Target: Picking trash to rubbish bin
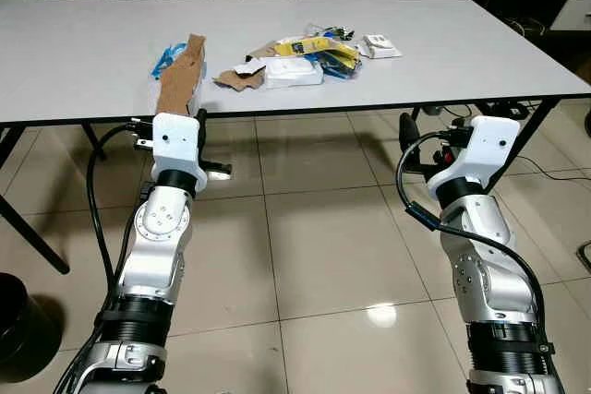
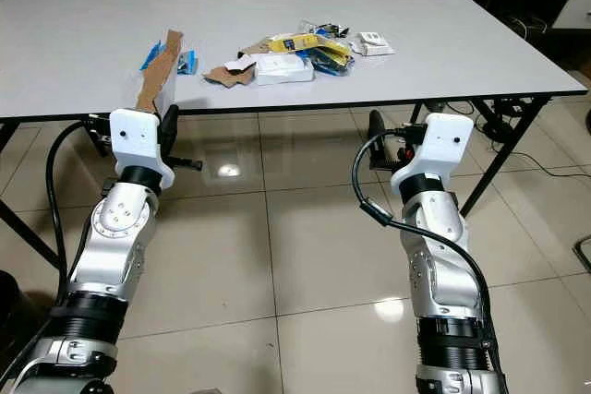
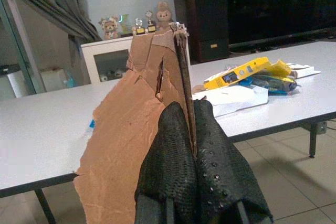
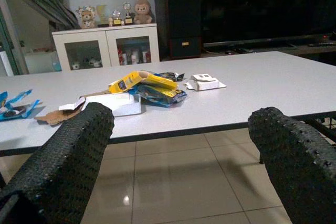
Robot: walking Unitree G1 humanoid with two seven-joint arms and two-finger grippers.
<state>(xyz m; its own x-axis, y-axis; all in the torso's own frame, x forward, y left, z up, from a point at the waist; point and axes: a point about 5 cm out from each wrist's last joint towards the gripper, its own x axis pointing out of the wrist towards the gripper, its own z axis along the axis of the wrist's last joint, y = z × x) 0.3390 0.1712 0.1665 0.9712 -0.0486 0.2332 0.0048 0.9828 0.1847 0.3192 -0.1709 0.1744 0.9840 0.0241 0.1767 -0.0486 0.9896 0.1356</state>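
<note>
Now: long white table [image 1: 83,71] carries trash pile; black rubbish bin [image 1: 23,329] sits on floor, left of robot. Left gripper [image 3: 195,145] pinches torn brown cardboard sheet [image 3: 139,129], long axis upright, at table edge. Right gripper [image 4: 178,145] spread, empty.

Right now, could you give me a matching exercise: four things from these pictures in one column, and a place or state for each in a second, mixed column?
1. cardboard
2. right tool
3. white box
4. blue wrapper

a. open, in front of the table edge
b. behind the cardboard, on the table
c. lying in the pile of trash
d. pinched in the left tool

Pairs: 1-d, 2-a, 3-c, 4-b
</note>
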